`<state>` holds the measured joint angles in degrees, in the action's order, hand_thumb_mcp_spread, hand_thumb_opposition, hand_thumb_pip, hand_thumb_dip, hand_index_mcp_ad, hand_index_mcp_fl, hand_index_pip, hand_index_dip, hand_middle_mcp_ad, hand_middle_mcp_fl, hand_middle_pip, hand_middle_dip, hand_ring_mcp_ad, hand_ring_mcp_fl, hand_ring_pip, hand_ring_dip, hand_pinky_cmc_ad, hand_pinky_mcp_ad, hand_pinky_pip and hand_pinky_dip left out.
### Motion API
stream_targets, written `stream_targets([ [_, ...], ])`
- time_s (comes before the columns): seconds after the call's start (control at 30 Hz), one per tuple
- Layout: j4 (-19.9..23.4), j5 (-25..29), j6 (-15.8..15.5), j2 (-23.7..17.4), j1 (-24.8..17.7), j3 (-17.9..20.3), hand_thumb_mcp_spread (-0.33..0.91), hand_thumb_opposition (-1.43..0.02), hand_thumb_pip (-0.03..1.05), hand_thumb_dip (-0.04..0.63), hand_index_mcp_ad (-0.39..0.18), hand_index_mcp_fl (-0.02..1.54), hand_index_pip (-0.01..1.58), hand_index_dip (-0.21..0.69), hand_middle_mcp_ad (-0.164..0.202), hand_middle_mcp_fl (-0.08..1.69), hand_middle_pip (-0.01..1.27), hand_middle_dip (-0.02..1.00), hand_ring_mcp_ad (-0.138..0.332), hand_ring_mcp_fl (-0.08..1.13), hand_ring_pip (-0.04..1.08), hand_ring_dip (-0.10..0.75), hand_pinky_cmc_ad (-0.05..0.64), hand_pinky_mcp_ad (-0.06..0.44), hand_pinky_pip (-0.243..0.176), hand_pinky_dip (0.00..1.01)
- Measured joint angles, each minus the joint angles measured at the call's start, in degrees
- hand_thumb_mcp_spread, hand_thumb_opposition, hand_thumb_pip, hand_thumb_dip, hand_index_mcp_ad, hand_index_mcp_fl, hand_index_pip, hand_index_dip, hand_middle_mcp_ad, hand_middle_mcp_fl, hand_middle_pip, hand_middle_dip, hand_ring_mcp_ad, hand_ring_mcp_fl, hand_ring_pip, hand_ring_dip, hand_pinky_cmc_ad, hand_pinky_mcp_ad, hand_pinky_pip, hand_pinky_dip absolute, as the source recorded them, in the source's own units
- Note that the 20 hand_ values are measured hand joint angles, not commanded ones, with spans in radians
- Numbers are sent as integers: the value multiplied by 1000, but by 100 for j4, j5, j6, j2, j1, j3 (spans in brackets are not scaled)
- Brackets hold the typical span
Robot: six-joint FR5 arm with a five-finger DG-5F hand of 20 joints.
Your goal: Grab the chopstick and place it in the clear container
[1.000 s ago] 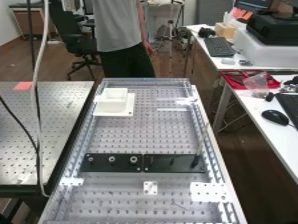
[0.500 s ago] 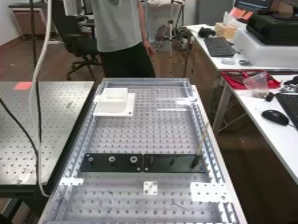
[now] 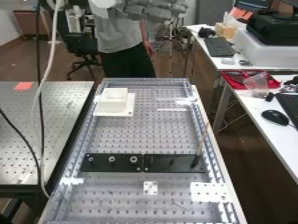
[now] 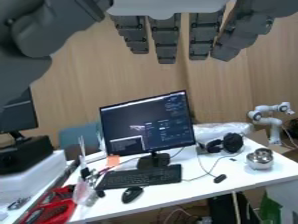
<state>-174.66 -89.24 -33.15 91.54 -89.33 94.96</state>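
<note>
Because the chopstick (image 3: 202, 141) stands nearly upright in the black block (image 3: 159, 163), right of centre in the high view, top leaning slightly right, the empty hand (image 3: 149, 11), fingers extended at the upper edge, probably needs to travel lower right, past the pale container (image 3: 113, 102) at upper left.

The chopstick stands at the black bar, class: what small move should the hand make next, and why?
Probably lower the hand towards the chopstick, fingers open: it is empty and up at the high view's top edge, while the chopstick stands at the black bar.
</note>
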Motion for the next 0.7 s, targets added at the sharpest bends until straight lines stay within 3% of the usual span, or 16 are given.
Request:
stream_targets([
  [0.13, 243, -27, 217, 36, 33, 188, 99, -602, 227, 2, 40, 7, 51, -21, 126, 3, 124, 44, 202, 0, 66, 12, 332, 159, -124, 110],
  [0.7, 2406, 313, 1912, 563, 275, 1307, 140, -620, 321, 2, 40, 3, 51, 0, 126, 3, 138, 54, 202, 2, 66, 16, 333, 168, -136, 138],
])
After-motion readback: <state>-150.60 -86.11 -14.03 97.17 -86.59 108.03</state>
